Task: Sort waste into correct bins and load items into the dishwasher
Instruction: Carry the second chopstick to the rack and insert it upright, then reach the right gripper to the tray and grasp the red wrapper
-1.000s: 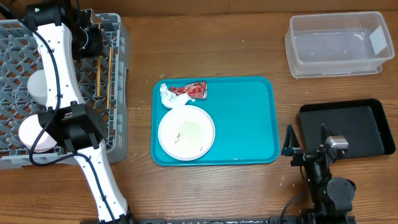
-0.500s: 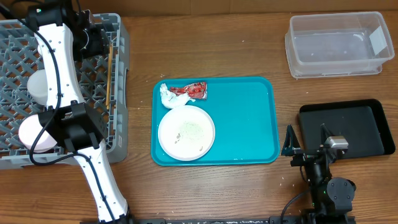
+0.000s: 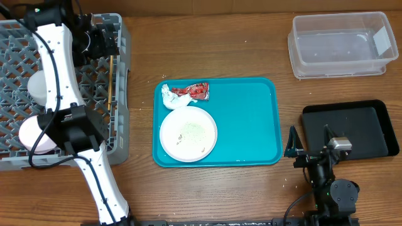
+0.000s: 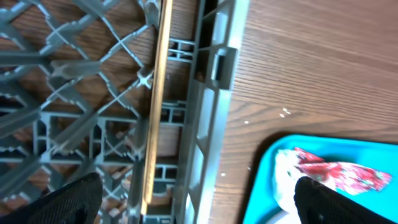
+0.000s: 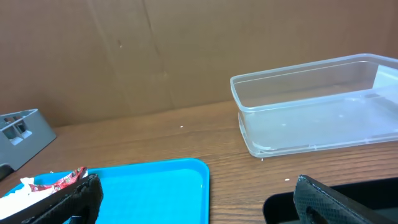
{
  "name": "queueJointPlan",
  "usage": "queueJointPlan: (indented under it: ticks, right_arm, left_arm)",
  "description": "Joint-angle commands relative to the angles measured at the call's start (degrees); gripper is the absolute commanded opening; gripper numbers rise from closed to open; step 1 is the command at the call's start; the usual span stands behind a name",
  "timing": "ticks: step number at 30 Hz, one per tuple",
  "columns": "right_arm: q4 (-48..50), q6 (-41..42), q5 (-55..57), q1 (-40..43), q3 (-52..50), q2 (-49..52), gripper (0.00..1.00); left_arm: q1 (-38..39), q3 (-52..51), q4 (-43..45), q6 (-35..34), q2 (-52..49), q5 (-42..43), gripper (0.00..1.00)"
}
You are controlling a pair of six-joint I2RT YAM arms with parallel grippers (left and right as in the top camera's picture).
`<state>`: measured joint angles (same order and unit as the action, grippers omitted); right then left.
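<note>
Two bowls (image 3: 34, 88), chopsticks (image 3: 110, 81) in rack (image 3: 12, 56); plate (image 3: 188, 133) on tray (image 3: 248, 119).

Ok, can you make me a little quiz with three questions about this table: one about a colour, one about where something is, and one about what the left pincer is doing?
1. What colour is the tray under the white plate?
A. red
B. teal
C. yellow

2. Where do the chopsticks lie?
A. in the grey rack
B. on the plate
C. on the tray

3. How is the left pincer?
A. shut on the plate
B. shut on the chopsticks
C. open, holding nothing

Answers:
1. B: the tray shows teal all round the plate.
2. A: the chopsticks rest on the rack's lattice, beside its right wall.
3. C: in the left wrist view its two fingers stand wide apart with nothing between them.
</note>
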<state>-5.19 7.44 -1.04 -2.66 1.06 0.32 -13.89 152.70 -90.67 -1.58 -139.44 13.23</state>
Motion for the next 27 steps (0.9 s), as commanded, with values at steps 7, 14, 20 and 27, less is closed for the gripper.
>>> queueJointPlan:
  ticks: [7,14,20,27]
  right_arm:
    - [0.3,-0.2,0.3,0.1,-0.6,-0.2,1.0]
    - [1.3,-0.1,0.3,0.1,-0.6,-0.2,1.0]
    - [18.7,24.8,-22.1,0.1,-0.6,-0.2,1.0]
    - [42.7,50.9,-26.1,0.1,-0.6,-0.2,1.0]
  left_arm:
    - [-3.8,2.4,-0.8,-0.8,14.2,-4.3,1.0]
    - [-3.7,2.3,-0.8,-0.8,14.1,-4.7,1.0]
    - [-3.7,2.3,-0.8,-0.8,14.1,-4.7,1.0]
    - [-3.7,2.3,-0.8,-0.8,14.1,-4.7,1.0]
